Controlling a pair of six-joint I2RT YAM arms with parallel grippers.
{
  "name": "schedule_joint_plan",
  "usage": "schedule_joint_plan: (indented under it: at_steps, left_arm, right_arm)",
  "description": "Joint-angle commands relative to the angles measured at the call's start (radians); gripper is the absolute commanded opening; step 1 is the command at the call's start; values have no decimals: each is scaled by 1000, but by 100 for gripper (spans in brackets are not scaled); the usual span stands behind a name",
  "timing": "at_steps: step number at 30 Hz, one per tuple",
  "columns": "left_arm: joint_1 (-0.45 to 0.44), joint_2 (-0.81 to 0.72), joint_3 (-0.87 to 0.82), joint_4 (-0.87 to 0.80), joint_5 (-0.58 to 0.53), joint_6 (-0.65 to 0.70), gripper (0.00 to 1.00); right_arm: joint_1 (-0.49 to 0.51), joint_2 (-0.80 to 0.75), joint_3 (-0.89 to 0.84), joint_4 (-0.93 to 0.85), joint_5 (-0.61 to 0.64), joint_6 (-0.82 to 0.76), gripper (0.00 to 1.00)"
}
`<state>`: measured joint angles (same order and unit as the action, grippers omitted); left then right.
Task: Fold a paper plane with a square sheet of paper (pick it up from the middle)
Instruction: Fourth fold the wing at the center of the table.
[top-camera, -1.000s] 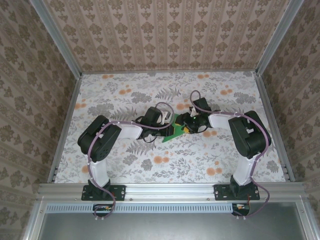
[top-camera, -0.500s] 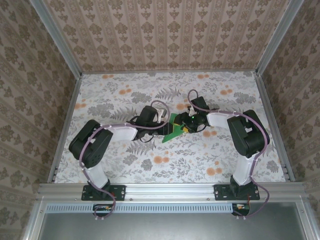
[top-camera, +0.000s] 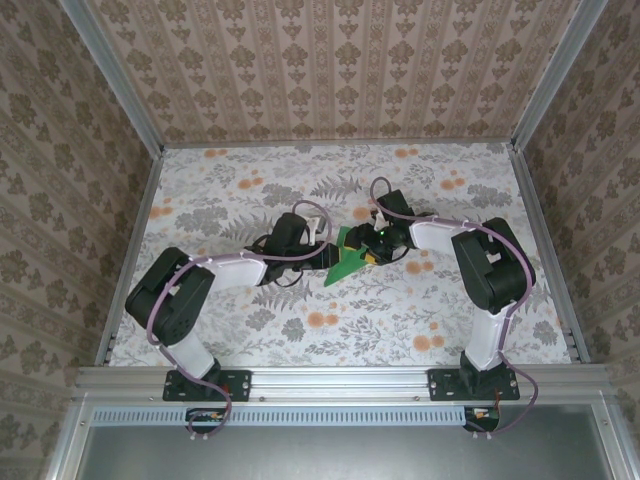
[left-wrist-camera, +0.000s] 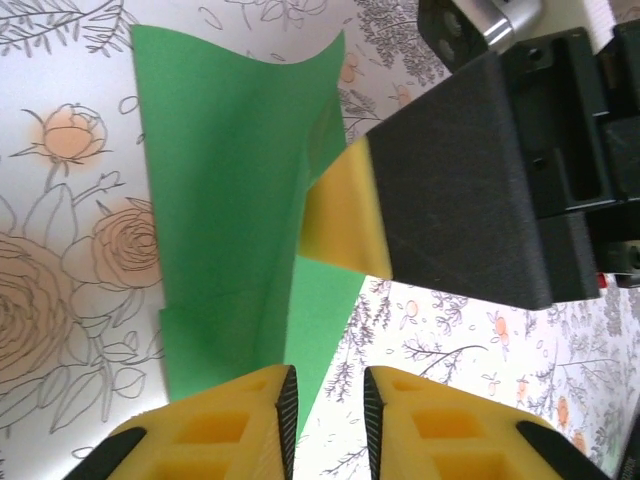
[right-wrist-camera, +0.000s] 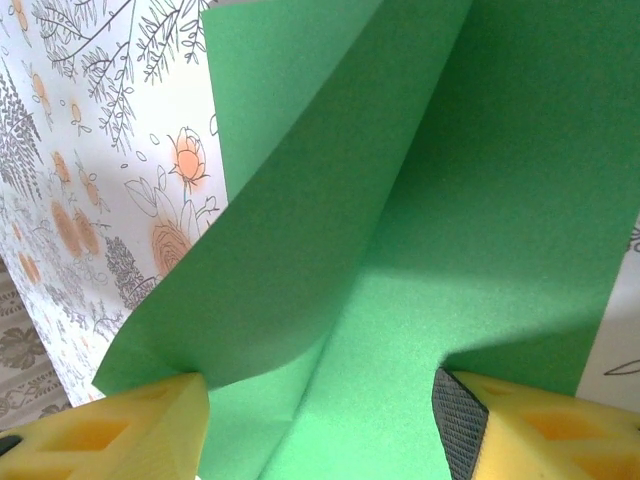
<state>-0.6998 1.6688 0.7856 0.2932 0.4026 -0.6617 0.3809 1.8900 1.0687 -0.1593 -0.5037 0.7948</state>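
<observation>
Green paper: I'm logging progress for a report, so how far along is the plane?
Done: the sheet is creased down its middle, and one flap stands off the floral table.
In hand: the right tool, jaws wide, straddles the sheet with one finger at the flap. The left tool, jaws narrowly apart, sits at the sheet's left edge.
Left: there is no narrow dart shape yet, so most folds probably remain.

The left arm (top-camera: 236, 268) and right arm (top-camera: 440, 236) have white links, black joints, purple cables, and black base plates (top-camera: 235, 383) at 6 o'clock. Yellow fingers (left-wrist-camera: 215, 432) carry black ribbed pads (right-wrist-camera: 458, 420).
</observation>
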Motion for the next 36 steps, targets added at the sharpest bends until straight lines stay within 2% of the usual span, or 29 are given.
schedule_joint_plan:
  at_steps: [1, 5, 11, 36]
  left_arm:
    - [-18, -18, 27, 14, 39, 13, 24]
    - [-22, 28, 54, -15, 47, 14, 18]
    - [-21, 75, 79, -51, 20, 7, 15]
    - [6, 134, 92, -103, -24, 2, 13]
  right_arm:
    - [12, 77, -17, -115, 86, -17, 66]
    - [13, 81, -15, -120, 88, -18, 66]
    - [12, 88, -10, -130, 90, -20, 66]
    - [28, 165, 60, -270, 191, -48, 65]
